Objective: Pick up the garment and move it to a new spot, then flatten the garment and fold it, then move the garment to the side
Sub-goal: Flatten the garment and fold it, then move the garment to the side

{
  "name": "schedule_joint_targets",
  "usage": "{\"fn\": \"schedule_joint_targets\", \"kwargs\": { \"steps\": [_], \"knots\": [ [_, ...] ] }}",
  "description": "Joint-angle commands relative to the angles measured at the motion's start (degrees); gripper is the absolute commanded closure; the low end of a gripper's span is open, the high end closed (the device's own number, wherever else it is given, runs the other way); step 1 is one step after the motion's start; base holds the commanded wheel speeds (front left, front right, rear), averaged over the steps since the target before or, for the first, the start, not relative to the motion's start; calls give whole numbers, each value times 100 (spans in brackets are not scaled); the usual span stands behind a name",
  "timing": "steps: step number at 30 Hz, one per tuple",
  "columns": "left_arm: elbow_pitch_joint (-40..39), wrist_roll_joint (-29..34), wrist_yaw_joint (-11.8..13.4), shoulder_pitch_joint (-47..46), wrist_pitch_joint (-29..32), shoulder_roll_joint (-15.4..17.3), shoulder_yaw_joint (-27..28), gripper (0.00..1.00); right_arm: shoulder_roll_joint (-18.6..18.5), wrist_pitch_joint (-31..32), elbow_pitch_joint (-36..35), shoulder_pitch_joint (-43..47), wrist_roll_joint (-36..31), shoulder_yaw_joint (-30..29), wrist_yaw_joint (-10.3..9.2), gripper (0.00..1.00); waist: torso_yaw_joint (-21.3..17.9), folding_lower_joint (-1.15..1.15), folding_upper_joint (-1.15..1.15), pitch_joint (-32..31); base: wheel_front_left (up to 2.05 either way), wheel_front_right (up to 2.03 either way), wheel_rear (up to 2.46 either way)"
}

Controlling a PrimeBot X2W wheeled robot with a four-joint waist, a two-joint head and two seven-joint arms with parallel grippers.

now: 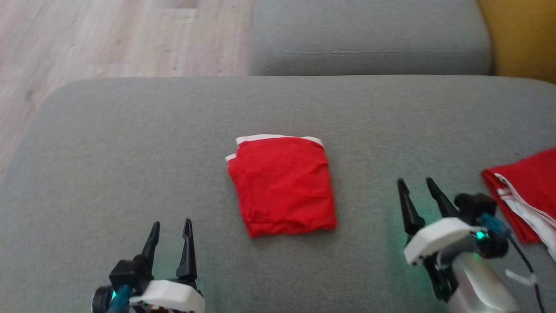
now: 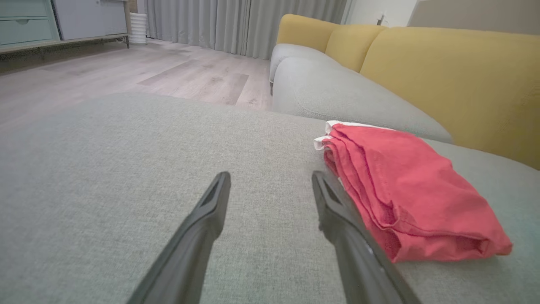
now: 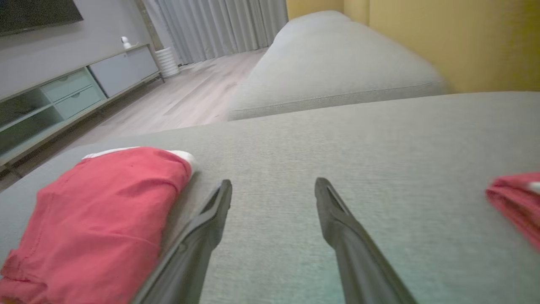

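Twice found the same state: left gripper with its long dark fingers spread wide and nothing between them, right gripper likewise wide apart and empty. Saw both low over the grey woven sofa cushion. Found the folded red mesh garment with white trim lying flat between them, to the right of the left gripper and to the left of the right one, touching neither. Noted a second red cloth with white stripes just beyond the right gripper's outer side. Judged the garment light, soft and limp, likely to unfold if lifted by one layer. Judged it best pinched through the whole stack at the thick folded near edge.
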Motion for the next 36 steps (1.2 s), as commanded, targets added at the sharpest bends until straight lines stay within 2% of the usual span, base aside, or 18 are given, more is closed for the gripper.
{"fn": "schedule_joint_targets", "kwargs": {
  "steps": [1,6,11,17,22,25,30,36],
  "knots": [
    [-239,174,83,-110,-30,27,279,0,101,-78,-296,24,-250,-116,-4,0,-185,0,0,-60,0,0,0],
    [-459,466,262,210,-30,27,357,0,222,-78,-559,494,-668,-467,-4,0,-328,0,0,-155,0,0,0],
    [-516,583,330,402,-30,27,325,0,276,-78,-686,756,-858,-538,-4,0,-378,0,0,-209,0,0,0],
    [-548,586,347,494,-30,27,286,0,306,-78,-757,856,-885,-601,-4,0,-361,0,0,-226,0,0,0],
    [-555,552,312,448,-30,27,166,0,310,-78,-751,776,-725,-406,-4,0,-232,0,0,-152,0,0,0],
    [-550,501,297,387,-30,27,33,0,310,-78,-666,555,-589,-153,-4,0,-37,0,0,-36,0,0,0],
    [-574,410,268,232,-30,27,-337,0,311,-79,-407,-91,-291,362,-4,0,535,0,0,263,0,0,0],
    [-605,145,273,46,-30,27,-829,0,311,-76,493,-855,-217,434,-4,0,1244,0,0,590,0,0,0]
  ]
}}
